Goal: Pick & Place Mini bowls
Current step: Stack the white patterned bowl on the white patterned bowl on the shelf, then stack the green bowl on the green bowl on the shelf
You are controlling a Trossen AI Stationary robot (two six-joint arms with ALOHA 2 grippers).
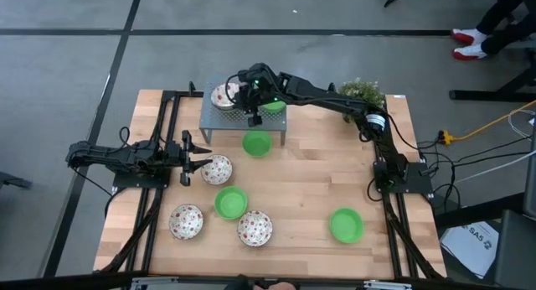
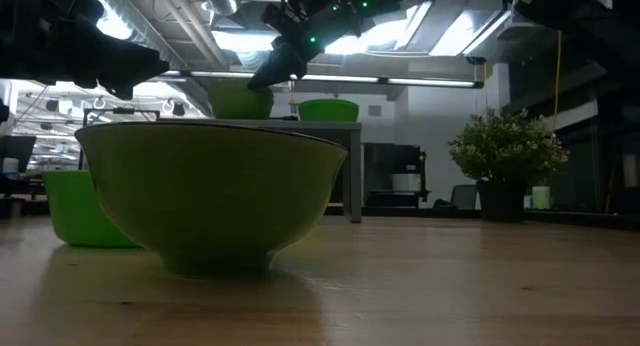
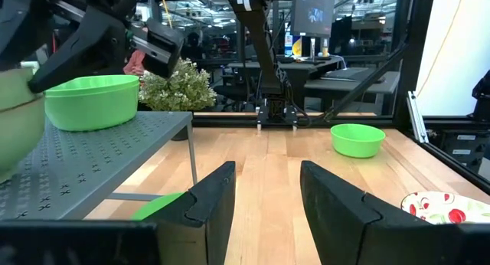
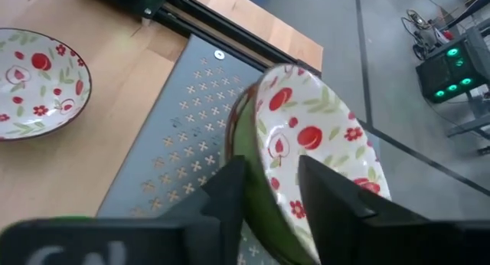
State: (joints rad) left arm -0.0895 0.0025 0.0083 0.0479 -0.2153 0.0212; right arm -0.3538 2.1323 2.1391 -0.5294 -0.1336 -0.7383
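Right wrist only: patterned bowl [image 4: 318,154] tilted (on shelf [image 4: 180,135]).

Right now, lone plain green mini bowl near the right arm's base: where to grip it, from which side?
Take the plain green mini bowl by its rim, from straight above, one finger inside and one outside. It sits upright, mouth up, with bare wooden table around it and no neighbouring bowls.

Open tabletop [image 1: 310,185] between shelf [image 1: 219,122] and lone green bowl [image 1: 345,225].
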